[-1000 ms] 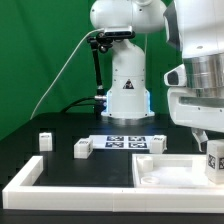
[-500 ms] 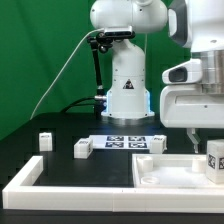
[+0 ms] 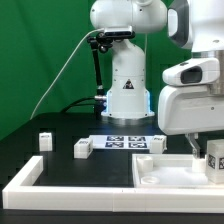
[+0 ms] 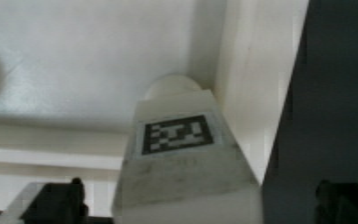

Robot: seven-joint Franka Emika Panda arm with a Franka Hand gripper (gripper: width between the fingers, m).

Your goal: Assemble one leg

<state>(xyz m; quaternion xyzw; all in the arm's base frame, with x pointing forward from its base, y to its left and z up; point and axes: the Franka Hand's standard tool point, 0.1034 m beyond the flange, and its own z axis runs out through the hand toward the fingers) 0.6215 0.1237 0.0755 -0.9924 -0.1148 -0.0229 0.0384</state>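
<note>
Leg upright at four o'clock in the exterior view, on the panel corner; straddles it with gripper spread, fingers clear of both sides, probably centring before pinching

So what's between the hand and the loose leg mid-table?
The marker board lies flat between the hand and that leg; the exterior view shows it.

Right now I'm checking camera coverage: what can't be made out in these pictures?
- Leg: exterior view, partly cut off by that view's right edge.
- Its top: wrist view, blurred, past the frame edge.
- Hand: wrist view, fingertips dark and cut off at the edge.
- Loose legs: exterior view, tags too small to read.
</note>
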